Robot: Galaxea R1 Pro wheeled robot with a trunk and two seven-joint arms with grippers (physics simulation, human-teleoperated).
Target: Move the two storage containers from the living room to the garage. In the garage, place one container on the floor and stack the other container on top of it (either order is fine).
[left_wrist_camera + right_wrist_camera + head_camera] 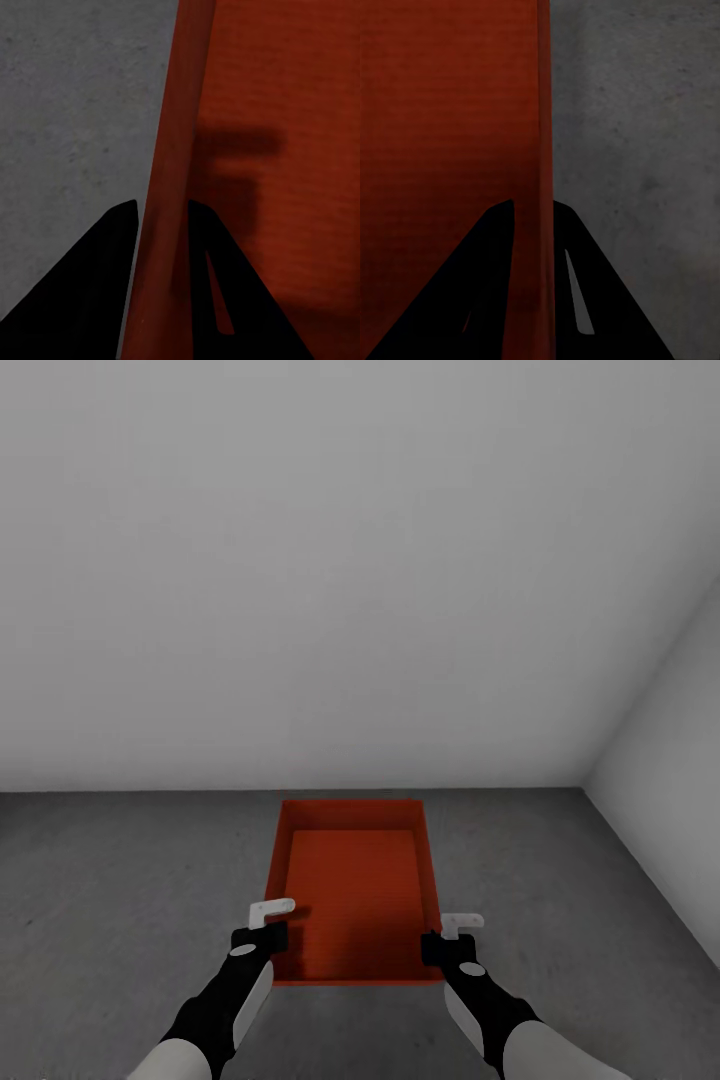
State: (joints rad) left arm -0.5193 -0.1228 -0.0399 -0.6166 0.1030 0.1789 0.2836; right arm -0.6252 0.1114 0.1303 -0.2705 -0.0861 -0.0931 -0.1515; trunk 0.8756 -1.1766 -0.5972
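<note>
Nearest you, your left gripper [277, 922] straddles the left wall of the storage container [352, 890], one finger outside and one inside, clamped on that thin wall; the left wrist view shows the wall [169, 225] running between the dark fingers [97, 292]; your right gripper [452, 935] pinches the right wall the same way, and the right wrist view shows that edge [540, 187] caught between its fingers [487, 285]; the container is an orange-red rectangular box, lidless, plain thin walls, faintly ribbed bottom, nothing in it, no label or writing; it sits low over the dark grey floor [120, 880], though you cannot tell whether it touches; beyond stands a plain white-grey wall [330, 560], meeting a side wall [680, 760] at the right corner.
</note>
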